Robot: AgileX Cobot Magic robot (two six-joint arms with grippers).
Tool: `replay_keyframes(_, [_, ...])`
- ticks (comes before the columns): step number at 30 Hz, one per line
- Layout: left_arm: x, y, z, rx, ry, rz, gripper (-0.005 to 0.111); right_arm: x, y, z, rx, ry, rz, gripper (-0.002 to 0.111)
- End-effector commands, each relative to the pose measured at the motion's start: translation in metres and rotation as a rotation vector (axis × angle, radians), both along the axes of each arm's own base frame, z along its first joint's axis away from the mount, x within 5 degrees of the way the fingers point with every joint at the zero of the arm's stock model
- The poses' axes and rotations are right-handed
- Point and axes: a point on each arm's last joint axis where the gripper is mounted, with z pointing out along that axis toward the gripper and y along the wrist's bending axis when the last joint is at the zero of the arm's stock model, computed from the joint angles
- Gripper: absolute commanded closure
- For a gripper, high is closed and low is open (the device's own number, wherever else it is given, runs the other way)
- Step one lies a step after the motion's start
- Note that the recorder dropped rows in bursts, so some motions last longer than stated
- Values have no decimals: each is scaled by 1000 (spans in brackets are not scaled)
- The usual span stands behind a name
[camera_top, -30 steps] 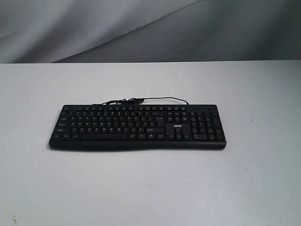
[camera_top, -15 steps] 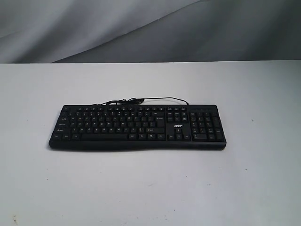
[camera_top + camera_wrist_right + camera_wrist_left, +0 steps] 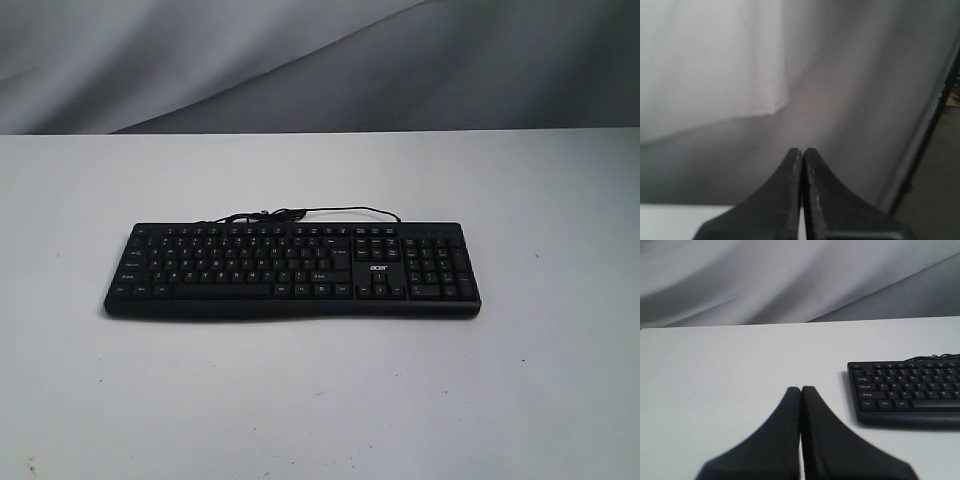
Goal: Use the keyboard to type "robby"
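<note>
The left end effector point(image 3: 801, 388), its black fingers pressed together, hovers over the white tabletop point(image 3: 300, 400), apart from the wide, flat black plastic keyboard point(image 3: 290, 270) lying mid-tabletop. A thin black cable point(image 3: 300, 212) loops just behind it. The right end effector point(image 3: 802, 149), likewise pressed together, faces grey draped cloth point(image 3: 300, 60).

Black keyboard point(image 3: 290, 270) reads as matt plastic, white legends printed on its keys, with a thin, dull black cable point(image 3: 262, 213). The white table point(image 3: 300, 400) is smooth and matt (a few tiny specks). The grey backdrop point(image 3: 200, 60) is soft, draped cloth. The left gripper point(image 3: 801, 389) is matt black, the right gripper point(image 3: 802, 150) faintly scuffed.
</note>
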Motion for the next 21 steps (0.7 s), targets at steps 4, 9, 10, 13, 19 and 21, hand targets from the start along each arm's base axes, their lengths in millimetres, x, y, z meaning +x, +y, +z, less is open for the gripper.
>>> replay_keyframes(4, [0, 0, -1, -11, -5, 2, 106, 44, -12, -31, -265, 443, 21, 108])
replay_keyframes(9, [0, 0, -1, -11, -5, 2, 106, 67, 9, -80, -297, 759, 288, 108])
replay_keyframes(10, [0, 0, -1, -11, -5, 2, 106, 69, 15, -89, -298, 805, 352, 108])
replay_keyframes(13, [0, 0, -1, -11, -5, 2, 106, 80, 40, -115, -264, 894, 568, 108])
replay_keyframes(19, [0, 0, -1, -11, -5, 2, 106, 99, 117, -158, -323, 898, 902, 108])
replay_keyframes(21, [0, 0, -1, -11, -5, 2, 106, 103, 152, -175, -397, 875, 973, 108])
